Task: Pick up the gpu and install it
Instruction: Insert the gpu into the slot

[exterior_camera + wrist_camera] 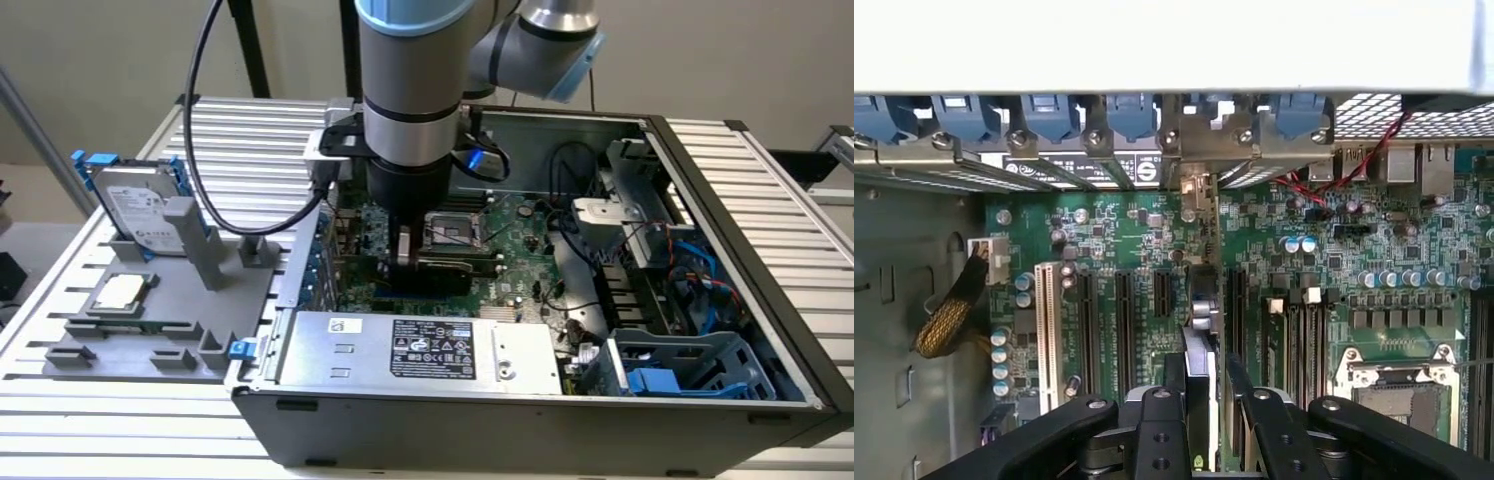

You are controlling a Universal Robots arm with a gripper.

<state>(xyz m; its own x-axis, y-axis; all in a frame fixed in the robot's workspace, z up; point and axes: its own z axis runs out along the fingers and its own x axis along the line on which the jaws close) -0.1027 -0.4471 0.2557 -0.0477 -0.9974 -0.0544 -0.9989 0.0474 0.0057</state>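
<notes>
My gripper (422, 268) is down inside the open computer case (747, 200), just over the green motherboard (514, 235). It is shut on the gpu (1199, 345), which stands on edge between the black fingers (1159, 425). In the wrist view the card runs edge-on over a black expansion slot (1236, 300). Its silver end bracket (1194, 190) sits at the case's rear slot openings, among the blue retainer clips (1129, 115). The card's lower edge and its contact with the slot are hidden by the gripper (1204, 400).
A grey fixture tray (160, 330) at the exterior view's left holds the silver hard drive with blue rails (140, 205) and a small square chip (120, 292). The power supply (420, 350), the CPU socket (1399, 390), a blue drive cage (681, 365) and cables (594, 265) crowd the case.
</notes>
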